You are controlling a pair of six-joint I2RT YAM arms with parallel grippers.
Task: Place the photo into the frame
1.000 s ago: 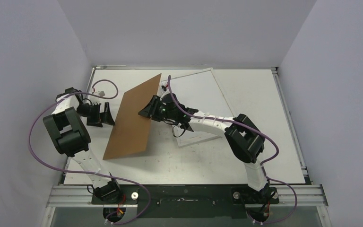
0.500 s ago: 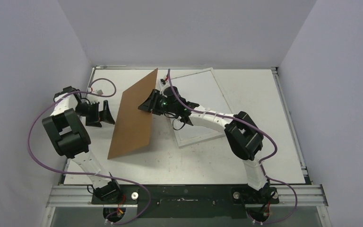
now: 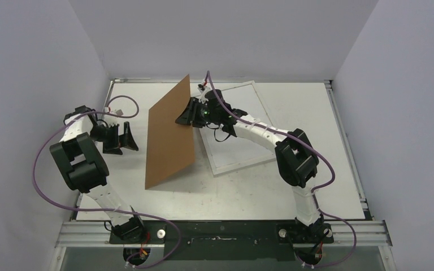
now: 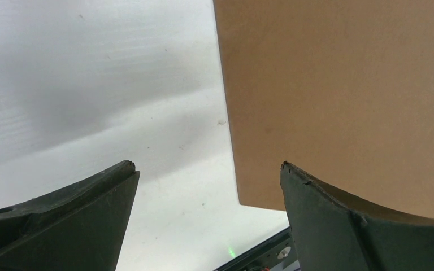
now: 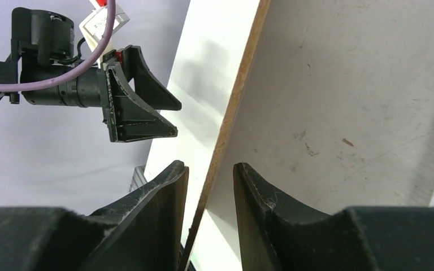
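Top external view: right hand (image 3: 187, 114) clamped on the right edge of the upright, tilted brown board (image 3: 169, 141), left of the frame (image 3: 243, 101); left hand (image 3: 129, 137) spread apart, beside it.

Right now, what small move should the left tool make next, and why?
Probably ease the left tool forward to the edge of the brown board that faces it. Its jaws stand wide open and apart from the board, which the right tool alone pinches, steeply tilted.
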